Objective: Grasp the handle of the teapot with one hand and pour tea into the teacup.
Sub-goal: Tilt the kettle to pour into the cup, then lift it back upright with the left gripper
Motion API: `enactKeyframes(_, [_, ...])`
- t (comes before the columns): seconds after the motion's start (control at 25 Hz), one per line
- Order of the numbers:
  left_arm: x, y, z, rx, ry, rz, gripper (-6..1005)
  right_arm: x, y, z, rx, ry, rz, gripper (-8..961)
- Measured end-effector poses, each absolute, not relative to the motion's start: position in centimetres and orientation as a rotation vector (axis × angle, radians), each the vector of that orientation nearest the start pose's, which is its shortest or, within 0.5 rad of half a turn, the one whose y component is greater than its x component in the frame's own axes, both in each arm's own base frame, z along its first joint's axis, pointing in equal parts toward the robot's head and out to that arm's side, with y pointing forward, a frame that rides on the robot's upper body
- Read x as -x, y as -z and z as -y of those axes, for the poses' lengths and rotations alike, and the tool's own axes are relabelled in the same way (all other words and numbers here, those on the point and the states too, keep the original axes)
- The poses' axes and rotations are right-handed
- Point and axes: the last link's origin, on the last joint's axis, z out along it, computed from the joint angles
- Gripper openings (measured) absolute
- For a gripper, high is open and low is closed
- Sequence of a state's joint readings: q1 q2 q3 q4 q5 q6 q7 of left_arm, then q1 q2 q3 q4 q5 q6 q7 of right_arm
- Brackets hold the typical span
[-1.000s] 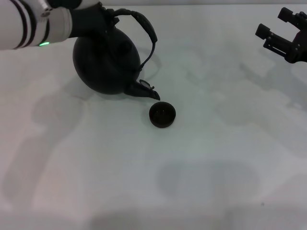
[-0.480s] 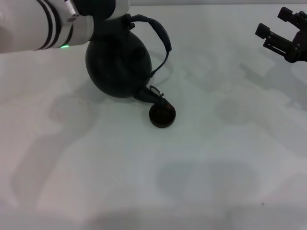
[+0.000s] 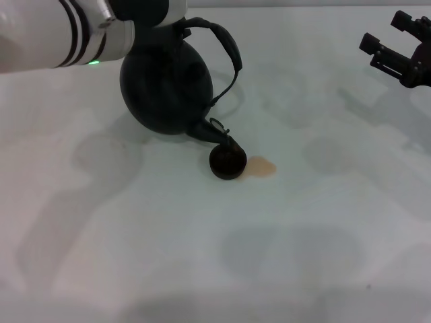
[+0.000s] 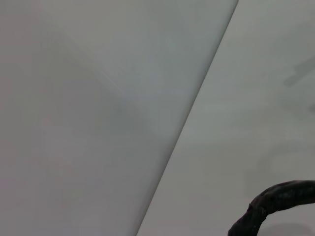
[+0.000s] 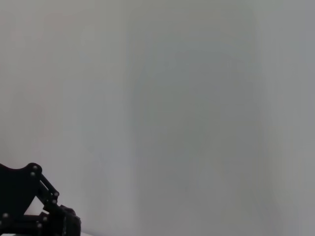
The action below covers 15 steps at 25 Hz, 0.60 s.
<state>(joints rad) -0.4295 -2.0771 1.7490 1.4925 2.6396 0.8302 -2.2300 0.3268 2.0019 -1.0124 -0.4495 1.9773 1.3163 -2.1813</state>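
- The teapot point(image 3: 166, 87) hangs tipped over the white counter point(image 3: 202, 256), spout point(image 3: 217, 132) down and right at the far rim of the teacup point(image 3: 227, 162).
- The left pincer point(image 3: 151, 12) is up at the far-left end of the handle point(image 3: 225, 47) and looks clamped on it, though the wrist hides the fingers, so that's a judgement.
- Trouble shows: a pale amber puddle point(image 3: 260, 167) sits on the counter, touching the cup's right side. Tea is missing or overshooting the cup.
- The risk from here: at this tilt, more tea lands outside and the puddle spreads. The spout seems off-centre over a very small cup.
- The spout tip is close enough to nudge the cup if the pot dips or swings.
- The right pincer point(image 3: 401, 50) is parked far right, fingers spread wide, holding nothing.
- No brand, label or writing is readable anywhere; only a green light point(image 3: 94, 62) glows on the left arm.
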Motion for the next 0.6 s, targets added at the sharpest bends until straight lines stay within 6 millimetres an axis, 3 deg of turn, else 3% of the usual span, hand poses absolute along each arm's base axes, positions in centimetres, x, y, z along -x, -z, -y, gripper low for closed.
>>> enactKeyframes(0.6, [13.87,2.77,-36.75,2.409,-0.192,-0.032,116,-32.01,-3.03,-32.26,2.135,-0.858,-0.558,845])
